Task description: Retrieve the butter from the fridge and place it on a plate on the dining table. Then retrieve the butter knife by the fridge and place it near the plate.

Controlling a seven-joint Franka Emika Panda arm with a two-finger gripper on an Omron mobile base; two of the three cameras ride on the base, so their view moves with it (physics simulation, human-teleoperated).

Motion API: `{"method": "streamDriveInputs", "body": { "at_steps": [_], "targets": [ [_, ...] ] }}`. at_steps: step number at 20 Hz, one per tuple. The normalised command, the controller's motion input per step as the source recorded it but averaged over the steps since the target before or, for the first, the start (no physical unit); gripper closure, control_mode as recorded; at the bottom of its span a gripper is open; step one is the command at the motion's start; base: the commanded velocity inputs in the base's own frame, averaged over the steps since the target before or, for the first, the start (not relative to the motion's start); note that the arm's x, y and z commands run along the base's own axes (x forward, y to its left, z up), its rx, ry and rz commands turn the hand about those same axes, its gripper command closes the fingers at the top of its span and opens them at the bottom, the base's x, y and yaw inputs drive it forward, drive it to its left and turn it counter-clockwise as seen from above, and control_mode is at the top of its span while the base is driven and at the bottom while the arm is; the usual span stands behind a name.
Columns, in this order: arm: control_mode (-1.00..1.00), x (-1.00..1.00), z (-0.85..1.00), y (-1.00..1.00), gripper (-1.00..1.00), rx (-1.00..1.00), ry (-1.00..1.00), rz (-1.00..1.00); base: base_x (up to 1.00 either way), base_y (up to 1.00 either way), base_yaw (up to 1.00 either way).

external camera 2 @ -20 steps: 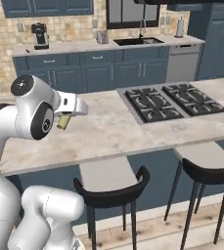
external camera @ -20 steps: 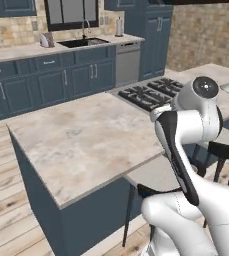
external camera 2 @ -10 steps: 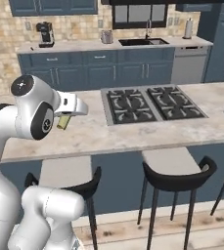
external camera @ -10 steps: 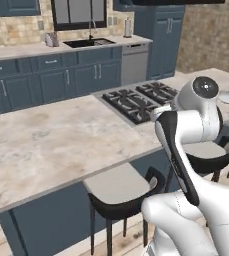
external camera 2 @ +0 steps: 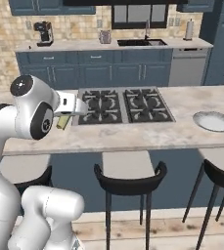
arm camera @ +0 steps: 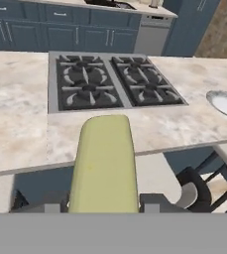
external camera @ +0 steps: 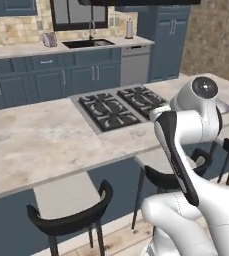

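butter point(arm camera: 105, 166) clamped in pincer point(arm camera: 104, 202), plate point(external camera 2: 213, 120) on dining table point(external camera 2: 187, 105)

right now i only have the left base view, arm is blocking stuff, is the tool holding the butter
Observer: Yes, in the hand view the butter sticks out of the tool.
Operator: is the plate around
Observer: Yes, the plate lies on the dining table, beyond the cooktop from the arm.
Operator: anything on it
Observer: Nothing; it looks bare in the right base view.
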Motion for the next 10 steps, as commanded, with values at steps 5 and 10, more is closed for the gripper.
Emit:
{"method": "streamDriveInputs", "body": {
  "at_steps": [5,10],
  "targets": [
    [1.0,0.0,0.0,0.0,1.0,0.0,0.0,0.0,0.0,-1.0,0.18],
    [1.0,0.0,0.0,0.0,1.0,0.0,0.0,0.0,0.0,-1.0,0.16]
  ]
}}
